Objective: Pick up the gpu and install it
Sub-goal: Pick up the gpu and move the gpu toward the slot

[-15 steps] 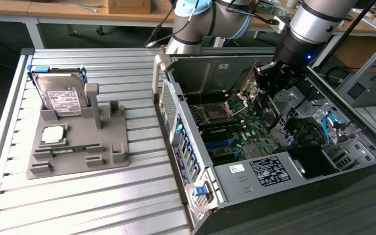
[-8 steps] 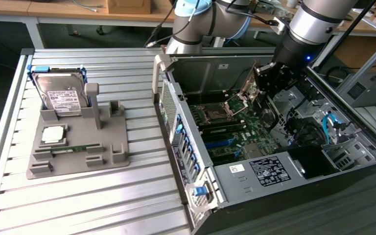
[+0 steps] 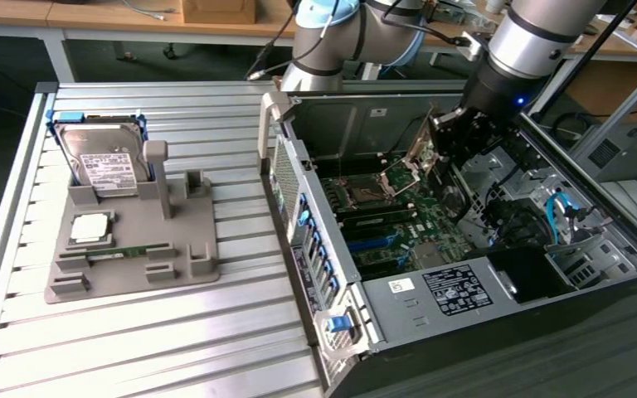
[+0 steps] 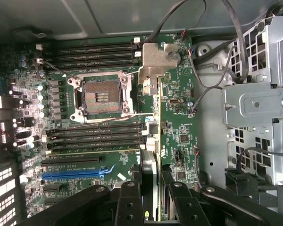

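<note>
The gpu [image 3: 417,157] is a thin greenish card held edge-on inside the open computer case [image 3: 288,157], above the motherboard [image 3: 407,232]. My gripper [image 3: 451,133] is shut on it from above. In the wrist view the gpu [image 4: 156,122] appears as a narrow edge, with its silver bracket [image 4: 158,59] at the far end. It passes between my black fingers [image 4: 129,200] of the gripper [image 4: 154,200]. The card hangs over the board beside the CPU socket [image 4: 102,96]. A blue slot [image 4: 78,173] lies off to one side of it.
On the slatted table at the exterior view's left, a grey fixture [image 3: 192,257] holds a hard drive [image 3: 103,162], a processor chip [image 3: 89,225] and a memory stick [image 3: 130,250]. Cables and a metal drive cage [image 4: 259,99] crowd the case beside the card.
</note>
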Controlling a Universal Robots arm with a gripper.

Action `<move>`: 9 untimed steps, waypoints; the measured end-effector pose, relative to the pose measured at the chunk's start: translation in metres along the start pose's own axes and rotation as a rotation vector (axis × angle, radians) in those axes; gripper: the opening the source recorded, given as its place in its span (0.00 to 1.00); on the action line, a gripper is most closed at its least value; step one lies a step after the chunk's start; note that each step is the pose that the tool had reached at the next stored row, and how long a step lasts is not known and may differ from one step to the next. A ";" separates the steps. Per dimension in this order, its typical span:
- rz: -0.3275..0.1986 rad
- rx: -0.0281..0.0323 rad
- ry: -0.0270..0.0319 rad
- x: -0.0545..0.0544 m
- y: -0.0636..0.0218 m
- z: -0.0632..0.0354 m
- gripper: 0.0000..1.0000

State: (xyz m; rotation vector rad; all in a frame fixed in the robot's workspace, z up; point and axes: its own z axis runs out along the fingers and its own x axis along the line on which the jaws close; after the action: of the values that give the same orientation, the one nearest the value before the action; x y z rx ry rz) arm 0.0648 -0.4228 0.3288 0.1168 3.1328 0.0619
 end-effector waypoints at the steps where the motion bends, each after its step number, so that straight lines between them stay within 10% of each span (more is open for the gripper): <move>1: 0.000 0.0001 0.0000 0.000 0.0000 0.0003 0.27; 9: 0.000 0.0001 0.0000 0.000 -0.0001 0.0027 0.27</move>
State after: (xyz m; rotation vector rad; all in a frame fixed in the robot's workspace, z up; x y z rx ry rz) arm 0.0648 -0.4228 0.3261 0.1168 3.1328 0.0617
